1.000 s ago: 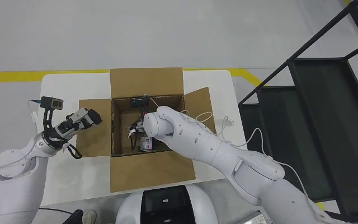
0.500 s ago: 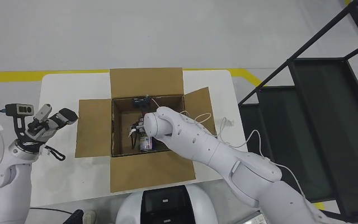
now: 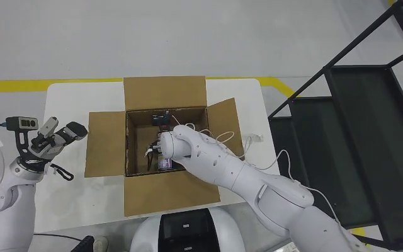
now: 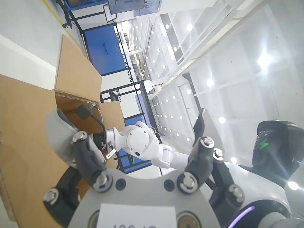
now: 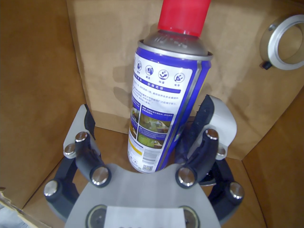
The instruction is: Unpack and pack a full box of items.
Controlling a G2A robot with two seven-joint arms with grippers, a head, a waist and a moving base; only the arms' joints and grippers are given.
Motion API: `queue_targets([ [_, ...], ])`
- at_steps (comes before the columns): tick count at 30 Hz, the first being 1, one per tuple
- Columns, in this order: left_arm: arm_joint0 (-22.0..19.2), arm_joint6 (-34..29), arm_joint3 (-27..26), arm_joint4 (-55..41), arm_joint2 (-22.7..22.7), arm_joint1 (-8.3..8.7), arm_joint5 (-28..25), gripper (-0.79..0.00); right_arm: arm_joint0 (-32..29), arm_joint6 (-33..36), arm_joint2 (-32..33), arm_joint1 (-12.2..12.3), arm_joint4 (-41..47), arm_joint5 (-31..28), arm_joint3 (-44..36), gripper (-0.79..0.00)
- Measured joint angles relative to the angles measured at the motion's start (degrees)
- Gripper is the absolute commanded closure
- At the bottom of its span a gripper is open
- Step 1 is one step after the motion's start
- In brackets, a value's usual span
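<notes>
at mid-frame, top view: the box (image 3: pixel 165 92) stands open on the white worktop (image 3: pixel 72 201), with all four flaps folded outward.
right arm, top view: the right arm (image 3: pixel 217 160) runs from the lower right of the frame across the box's lower right corner. its wrist is down inside the box.
spray can, top view: a small blue patch of the spray can (image 3: pixel 165 162) shows inside the box, in the lower middle of the opening, just beside the wrist.
left arm, top view: the left arm (image 3: pixel 28 173) is at the left edge of the frame. the left jaws hang over the worktop's left edge, with one tip at the edge of the box's left flap.
left jaws, left wrist view: released, spread wide with nothing between them. the box's cardboard (image 4: pixel 23 131) lies beyond one finger, and the right arm (image 4: pixel 140 143) is farther off at the box.
right jaws, right wrist view: released, with one finger on each side of the spray can (image 5: pixel 166 96). one of the fingers (image 5: pixel 220 117) is just beside the can's side, and the other stands apart from it.
spray can, right wrist view: it has a blue body, a white printed label and a red cap. its base is toward the wrist and its cap points away at the cardboard. whether it stands or lies i cannot tell.
metal ring, right wrist view: a silver metal ring (image 5: pixel 282 46) sits against the cardboard inside the box, apart from the can and about level with its cap.
</notes>
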Motion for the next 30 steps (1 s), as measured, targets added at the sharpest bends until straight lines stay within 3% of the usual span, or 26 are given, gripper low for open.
queue_targets([
  [4,0.0,0.0,0.0,0.0,0.0,0.0,0.0,-0.785,-0.12,0.09,0.45,-0.26,-0.34,-0.15,0.35,-0.763],
  [6,0.0,0.0,0.0,0.0,0.0,0.0,0.0,-0.785,-0.12,0.15,0.61,-0.44,-0.58,-0.18,0.57,-0.345],
  [8,0.0,0.0,0.0,0.0,0.0,0.0,0.0,-0.785,-0.11,0.25,0.7,-0.61,-0.92,-0.08,0.8,-0.086],
  [9,0.0,0.0,0.0,0.0,0.0,0.0,0.0,-0.785,-0.1,0.41,0.75,-0.69,-1.03,0.13,0.91,0.0],
  [22,0.0,0.0,0.0,0.0,0.0,0.0,0.0,-0.785,-0.93,1.4,1.45,-1.39,-3.09,2.14,0.24,0.0],
  [30,0.0,0.0,0.0,0.0,0.0,0.0,0.0,-0.785,-6.09,1.22,2.12,1.08,-11.61,8.58,-13.83,0.0],
])
